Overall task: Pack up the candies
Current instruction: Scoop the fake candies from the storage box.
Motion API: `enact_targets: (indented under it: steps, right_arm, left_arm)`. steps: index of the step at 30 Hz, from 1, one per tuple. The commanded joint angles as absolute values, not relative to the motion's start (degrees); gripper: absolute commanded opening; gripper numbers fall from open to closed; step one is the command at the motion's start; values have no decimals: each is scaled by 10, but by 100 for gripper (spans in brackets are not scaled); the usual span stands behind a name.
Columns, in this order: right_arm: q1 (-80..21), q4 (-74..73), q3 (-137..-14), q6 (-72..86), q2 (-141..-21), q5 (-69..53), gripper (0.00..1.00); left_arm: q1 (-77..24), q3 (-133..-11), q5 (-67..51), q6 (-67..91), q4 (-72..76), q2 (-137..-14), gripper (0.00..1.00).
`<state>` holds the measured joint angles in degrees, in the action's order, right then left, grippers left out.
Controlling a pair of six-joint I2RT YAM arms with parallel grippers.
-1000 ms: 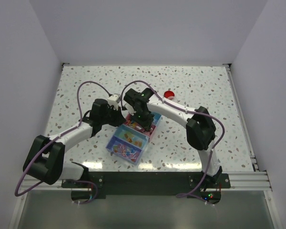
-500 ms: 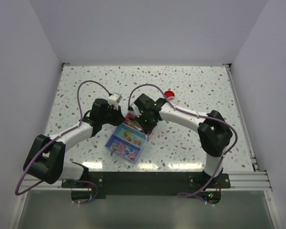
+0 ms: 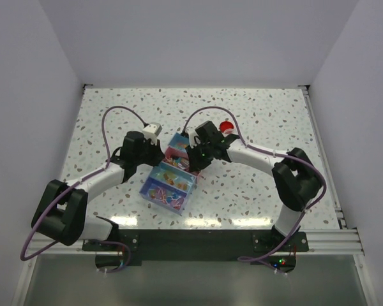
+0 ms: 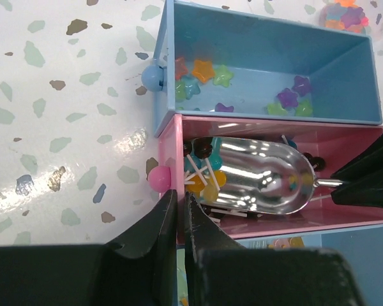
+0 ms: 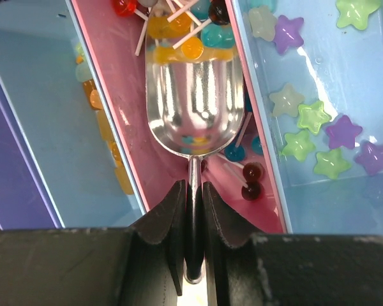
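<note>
On the speckled bench (image 3: 102, 115), the left jaws pinch the wall of the long pink plastic box (image 4: 168, 146). Small bright candies (image 4: 204, 70) lie in it and in the blue plastic box (image 4: 274, 44) beside it. The right jaws pinch the shiny metal scoop (image 5: 195, 108) by its thin handle. That arm has swung out rightward since before.

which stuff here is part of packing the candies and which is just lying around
In the job: lollipops, star candies, metal scoop held by the right gripper, pink compartment pinched by the left gripper.
Lying about: red lid on the table.
</note>
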<state>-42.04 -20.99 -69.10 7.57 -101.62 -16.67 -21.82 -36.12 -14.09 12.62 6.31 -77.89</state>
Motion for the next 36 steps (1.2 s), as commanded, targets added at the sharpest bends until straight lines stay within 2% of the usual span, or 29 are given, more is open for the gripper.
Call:
enact_targets:
  steps: [1,23,32,36]
  right_arm:
    - [-426,17,-697,90,-1017,-229,0]
    - [-400,45,-608,47,-921,-234,0]
    - [-389,76,-567,52,-904,-252,0]
    - [-389,40,-582,28,-921,-256,0]
  left_arm:
    - [-248,-374,-254,143,67,-772,2]
    - [-225,-401,-167,108,11,-754,0]
    - [-217,-401,-159,105,4,-751,0]
    - [-216,-402,-162,107,4,-752,0]
